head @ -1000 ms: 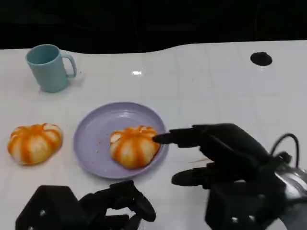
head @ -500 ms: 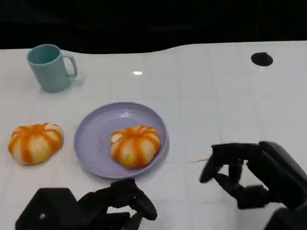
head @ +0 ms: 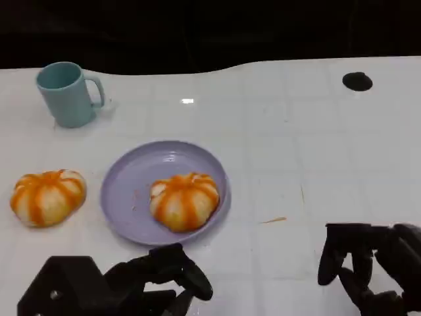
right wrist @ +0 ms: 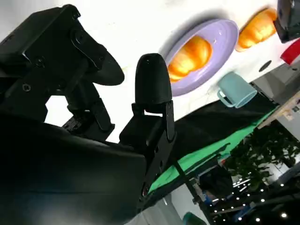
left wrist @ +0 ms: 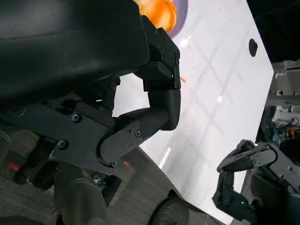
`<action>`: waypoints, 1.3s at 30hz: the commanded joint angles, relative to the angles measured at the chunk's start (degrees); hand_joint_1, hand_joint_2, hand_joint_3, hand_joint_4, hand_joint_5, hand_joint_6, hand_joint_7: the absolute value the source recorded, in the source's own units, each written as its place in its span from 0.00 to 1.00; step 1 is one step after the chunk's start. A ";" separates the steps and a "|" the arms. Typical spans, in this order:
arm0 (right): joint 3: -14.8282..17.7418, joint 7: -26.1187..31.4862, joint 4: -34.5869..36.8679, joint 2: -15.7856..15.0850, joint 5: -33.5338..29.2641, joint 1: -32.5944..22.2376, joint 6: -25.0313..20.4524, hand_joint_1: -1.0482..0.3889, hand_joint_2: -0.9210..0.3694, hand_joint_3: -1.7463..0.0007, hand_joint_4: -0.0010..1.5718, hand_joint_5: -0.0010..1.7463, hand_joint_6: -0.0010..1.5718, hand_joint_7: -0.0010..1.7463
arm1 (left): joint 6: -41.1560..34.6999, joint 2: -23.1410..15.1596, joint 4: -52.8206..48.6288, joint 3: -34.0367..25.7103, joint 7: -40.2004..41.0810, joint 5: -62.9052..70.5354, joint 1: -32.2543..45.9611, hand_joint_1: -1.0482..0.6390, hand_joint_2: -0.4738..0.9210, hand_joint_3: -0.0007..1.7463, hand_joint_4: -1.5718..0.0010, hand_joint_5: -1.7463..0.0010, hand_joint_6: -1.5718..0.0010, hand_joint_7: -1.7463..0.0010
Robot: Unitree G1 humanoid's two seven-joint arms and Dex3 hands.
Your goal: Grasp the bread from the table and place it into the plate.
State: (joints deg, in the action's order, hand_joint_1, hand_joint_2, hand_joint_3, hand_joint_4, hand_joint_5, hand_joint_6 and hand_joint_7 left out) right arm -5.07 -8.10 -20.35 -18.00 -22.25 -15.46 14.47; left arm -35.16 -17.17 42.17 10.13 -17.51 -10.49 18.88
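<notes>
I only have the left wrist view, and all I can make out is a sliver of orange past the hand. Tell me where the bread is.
Observer: In the head view, one bread lies inside the purple plate, toward the plate's right side.
Operator: Report any other bread.
Observer: A second bread sits on the table, to the left of the plate and apart from it.
Operator: List anything else out there.
Observer: A teal cup stands upright beyond the second bread, with its handle pointing right.
</notes>
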 commanded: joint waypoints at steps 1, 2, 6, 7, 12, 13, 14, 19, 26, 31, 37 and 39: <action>0.98 1.54 0.49 -0.14 -1.10 -0.96 -0.16 0.80 0.51 0.17 0.56 1.00 0.51 0.82 | 1.48 -1.15 -0.89 -0.91 -0.74 -0.27 0.53 0.41 0.92 0.45 0.56 0.00 0.68 0.09; 0.93 1.71 0.91 -0.25 -1.40 -0.98 -0.05 0.80 0.51 0.18 0.56 1.00 0.51 0.82 | 1.81 -1.17 -1.05 -1.00 -0.78 -0.34 0.66 0.41 0.92 0.45 0.56 0.00 0.68 0.09; 0.39 2.41 2.27 -0.34 -2.55 -0.49 -0.09 0.80 0.51 0.18 0.56 1.00 0.51 0.82 | 2.18 -1.36 -1.17 -1.41 -0.60 -0.20 1.13 0.39 0.92 0.44 0.56 0.00 0.69 0.09; 0.23 2.54 2.55 -0.29 -2.89 -0.34 -0.21 0.80 0.51 0.19 0.56 1.00 0.51 0.82 | 2.41 -1.39 -1.26 -1.59 -0.63 -0.22 1.26 0.39 0.93 0.44 0.57 0.00 0.69 0.10; -0.29 2.79 3.29 0.11 -3.99 -0.02 -1.18 0.80 0.50 0.21 0.55 1.00 0.51 0.81 | 3.46 -1.30 -2.16 -2.31 -0.99 -0.69 1.59 0.40 0.95 0.41 0.57 0.00 0.69 0.09; -0.40 2.71 3.27 0.20 -4.17 0.03 -1.58 0.80 0.50 0.21 0.55 1.00 0.51 0.80 | 3.72 -1.34 -2.38 -2.43 -1.08 -0.73 1.62 0.40 0.96 0.41 0.57 0.00 0.69 0.09; -0.49 2.68 3.31 0.27 -4.27 0.06 -1.87 0.80 0.50 0.22 0.54 0.99 0.51 0.80 | 4.10 -1.40 -2.63 -2.46 -1.15 -0.64 1.68 0.40 0.96 0.41 0.57 0.00 0.69 0.09; -0.91 2.77 3.81 0.47 -4.83 0.43 -2.60 0.79 0.49 0.23 0.54 0.99 0.52 0.79 | 6.35 -1.81 -4.21 -2.30 -1.52 -0.12 1.61 0.40 0.99 0.37 0.58 0.00 0.69 0.10; -1.03 3.18 4.78 0.70 -4.44 0.92 -1.79 0.80 0.49 0.24 0.54 0.99 0.52 0.78 | 6.71 -1.76 -5.14 -2.18 -1.50 -0.25 1.31 0.40 0.99 0.35 0.57 0.00 0.69 0.10; -1.18 2.90 4.50 0.74 -4.92 0.96 -2.79 0.79 0.48 0.25 0.54 1.00 0.53 0.77 | 7.28 -1.87 -5.44 -1.85 -1.44 0.38 1.18 0.40 1.00 0.35 0.58 0.00 0.69 0.10; -1.45 2.65 4.48 1.00 -4.52 1.11 -3.45 0.79 0.47 0.25 0.54 1.00 0.52 0.77 | 7.44 -1.74 -5.85 -1.66 -1.48 0.46 1.02 0.40 1.00 0.34 0.57 0.00 0.69 0.10; -1.52 2.68 4.36 0.91 -4.53 1.04 -3.39 0.79 0.47 0.25 0.54 1.00 0.52 0.77 | 7.54 -1.73 -5.79 -1.62 -1.45 0.48 1.18 0.40 1.00 0.34 0.57 0.00 0.69 0.09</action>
State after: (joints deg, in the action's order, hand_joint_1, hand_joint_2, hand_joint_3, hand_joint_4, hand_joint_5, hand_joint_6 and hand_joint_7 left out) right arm -6.67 -5.46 -15.94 -16.87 -27.26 -14.39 11.34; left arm -28.33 -18.15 36.66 8.64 -18.62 -10.50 20.07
